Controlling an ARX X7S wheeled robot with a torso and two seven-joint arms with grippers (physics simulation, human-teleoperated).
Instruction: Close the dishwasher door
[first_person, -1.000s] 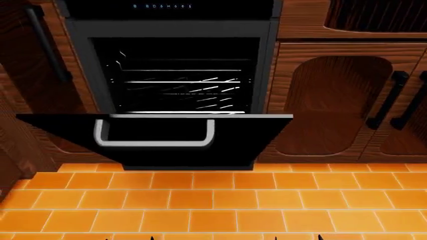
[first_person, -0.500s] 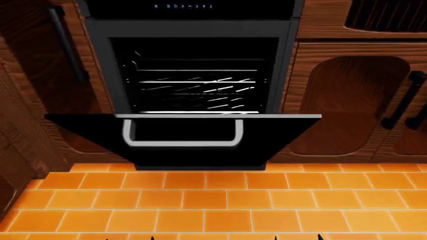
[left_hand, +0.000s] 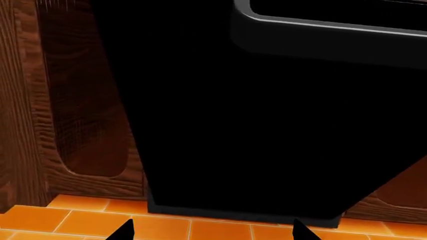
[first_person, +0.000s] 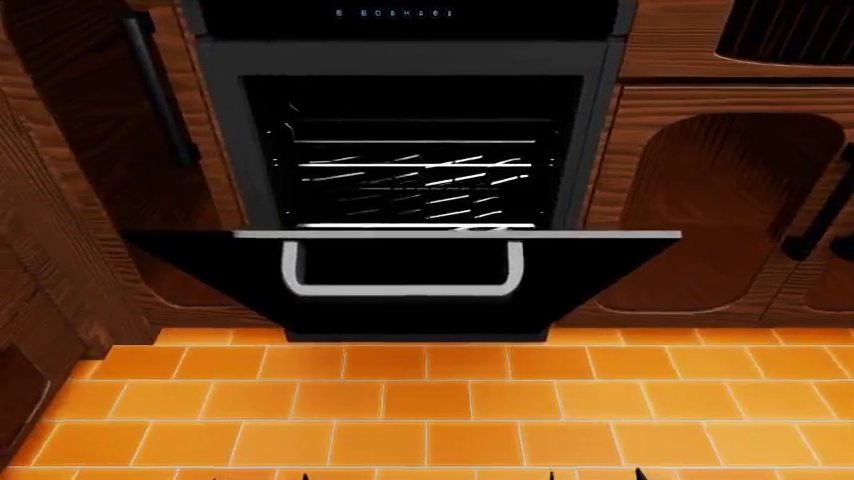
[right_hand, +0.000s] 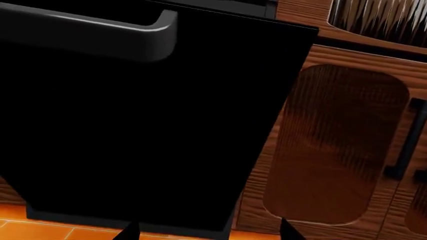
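The dishwasher door (first_person: 400, 305) is a glossy black panel folded down and open, its grey U-shaped handle (first_person: 400, 286) facing me. Above it the dark cavity shows wire racks (first_person: 414, 180). In the left wrist view the door (left_hand: 253, 125) fills the frame, with the handle (left_hand: 320, 27) at one edge. My left gripper (left_hand: 211, 235) is open and short of the door, over the floor tiles. The right wrist view also faces the door (right_hand: 133, 140) and its handle (right_hand: 100, 37). My right gripper (right_hand: 208, 235) is open, holding nothing.
Brown wooden arched-panel cabinet doors flank the appliance, one at the left (first_person: 80, 170) with a black bar handle (first_person: 158, 90), one at the right (first_person: 721, 200) with another black bar handle (first_person: 814, 215). Orange tile floor (first_person: 427, 410) lies in front. A blue display (first_person: 394, 13) sits above the cavity.
In the head view the appliance and its open door have slid to the right, so the view has shifted left. The door hangs at the same angle.
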